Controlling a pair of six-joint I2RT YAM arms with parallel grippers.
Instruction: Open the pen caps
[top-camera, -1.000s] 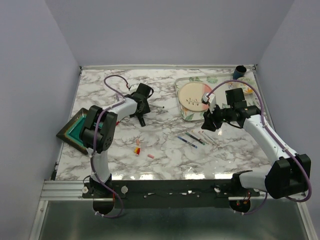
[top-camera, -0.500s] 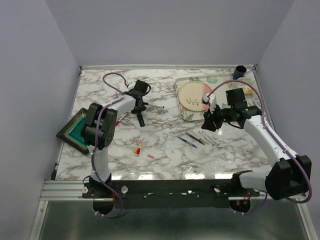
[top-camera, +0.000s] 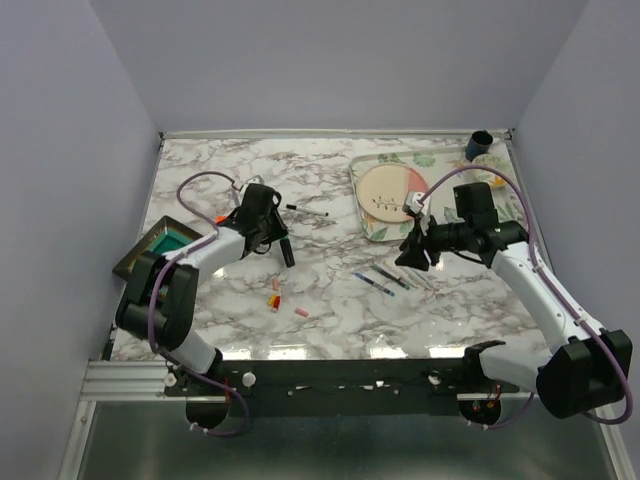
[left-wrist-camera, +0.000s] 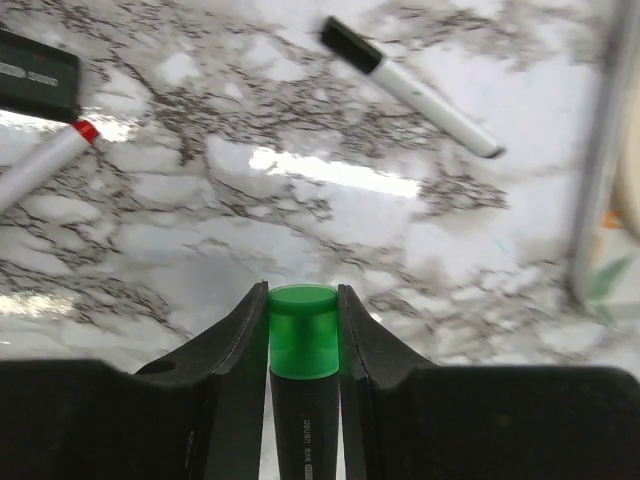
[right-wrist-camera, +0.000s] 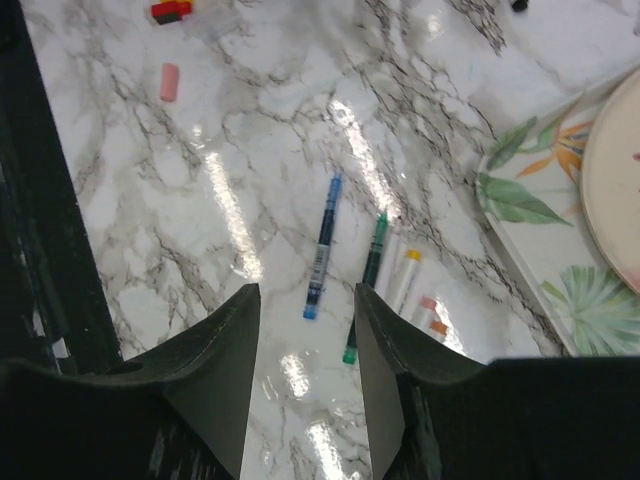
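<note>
1. The left gripper (left-wrist-camera: 303, 300) is squeezed tight on a thick black highlighter (left-wrist-camera: 303, 430). Its fingers (left-wrist-camera: 240, 340) press both sides of the green cap (left-wrist-camera: 303, 325).
2. At 1 o'clock from that cap, a white pen (left-wrist-camera: 420, 95) with a black end lies on the marble table (left-wrist-camera: 300, 180).
3. The right gripper (right-wrist-camera: 305, 295) has its fingers apart and holds nothing. It hangs over a blue pen (right-wrist-camera: 322, 250) and a green pen (right-wrist-camera: 365, 270). A loose pink cap (right-wrist-camera: 170, 82) lies at 11 o'clock.
4. I think the step now is getting hold of the highlighter. Next, the right gripper needs to grab the black body and pull straight, so the cap pops off.
</note>
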